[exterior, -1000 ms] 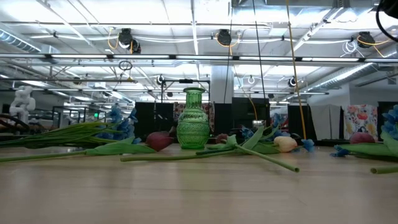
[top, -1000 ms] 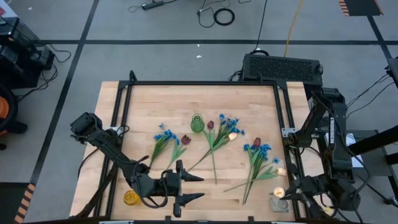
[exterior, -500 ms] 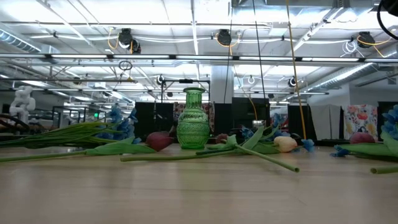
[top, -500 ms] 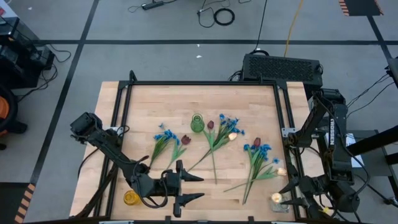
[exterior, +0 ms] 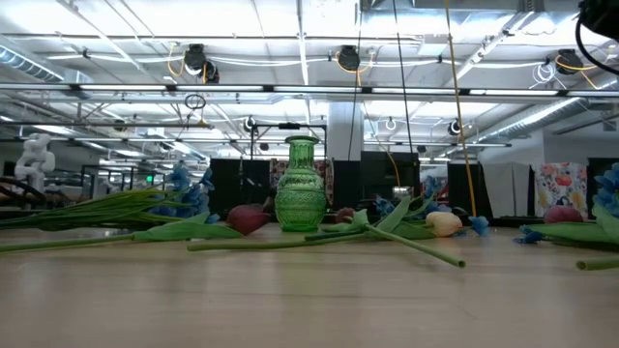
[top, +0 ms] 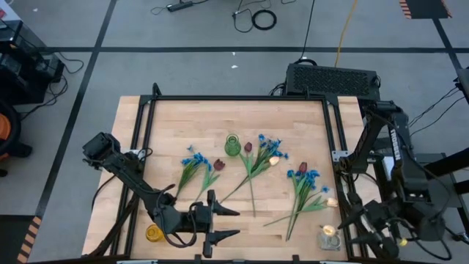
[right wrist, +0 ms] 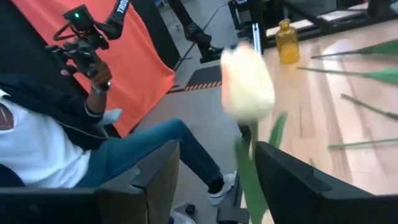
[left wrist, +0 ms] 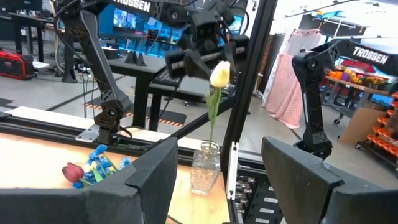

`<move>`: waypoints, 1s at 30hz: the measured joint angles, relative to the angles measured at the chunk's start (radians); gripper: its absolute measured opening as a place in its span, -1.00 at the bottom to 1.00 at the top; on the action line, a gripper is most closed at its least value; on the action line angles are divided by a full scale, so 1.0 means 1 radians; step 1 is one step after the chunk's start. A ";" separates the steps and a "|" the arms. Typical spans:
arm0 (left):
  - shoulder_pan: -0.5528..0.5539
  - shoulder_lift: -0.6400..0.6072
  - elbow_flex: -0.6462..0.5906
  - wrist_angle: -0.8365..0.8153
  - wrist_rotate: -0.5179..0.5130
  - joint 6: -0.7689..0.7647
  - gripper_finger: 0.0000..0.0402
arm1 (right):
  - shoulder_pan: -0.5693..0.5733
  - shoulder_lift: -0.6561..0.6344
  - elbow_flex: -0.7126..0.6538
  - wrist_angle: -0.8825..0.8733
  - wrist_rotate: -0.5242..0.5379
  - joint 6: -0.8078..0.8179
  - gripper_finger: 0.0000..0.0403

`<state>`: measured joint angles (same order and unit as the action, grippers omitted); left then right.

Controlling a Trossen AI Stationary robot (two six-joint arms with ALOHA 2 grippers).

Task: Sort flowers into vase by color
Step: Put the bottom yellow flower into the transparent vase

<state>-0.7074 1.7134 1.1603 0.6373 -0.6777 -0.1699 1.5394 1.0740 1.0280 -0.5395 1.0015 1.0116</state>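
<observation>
1. Right gripper: at the table's near right corner, fingers parted around, not clamping, a cream-yellow tulip standing in the clear vase.
2. Left gripper: near edge, open, empty.
3. Remaining flowers: lying mid-table beside the green vase.

Bare wooden table lies open along its far edge. Across the middle, three loose bunches of long-stemmed artificial flowers and a green glass vase block passage. A clear glass vase holding a cream tulip crowds the near right corner.
</observation>
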 joint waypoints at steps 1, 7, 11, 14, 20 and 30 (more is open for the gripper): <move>0.000 0.000 0.000 0.000 0.000 0.000 0.19 | 0.000 0.000 0.023 -0.017 0.011 -0.001 0.01; 0.006 0.000 0.000 -0.001 0.000 -0.001 0.19 | 0.000 0.000 0.153 -0.048 0.188 -0.155 0.01; 0.041 0.014 0.002 0.008 0.003 -0.005 0.19 | 0.000 0.000 0.228 -0.047 0.384 -0.332 0.01; 0.083 0.051 0.008 -0.007 0.013 -0.005 0.19 | 0.000 -0.001 0.264 -0.042 0.477 -0.449 0.01; 0.176 0.174 0.164 -0.183 0.154 -0.082 0.19 | -0.018 0.004 0.224 -0.093 0.536 -0.475 0.01; 0.263 0.496 0.579 -0.582 0.313 -0.165 0.19 | -0.028 0.008 0.139 -0.093 0.570 -0.375 0.01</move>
<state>-0.4440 2.2094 1.7397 0.0553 -0.3644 -0.3351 1.5112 1.0823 1.1668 -0.6321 1.5713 0.6362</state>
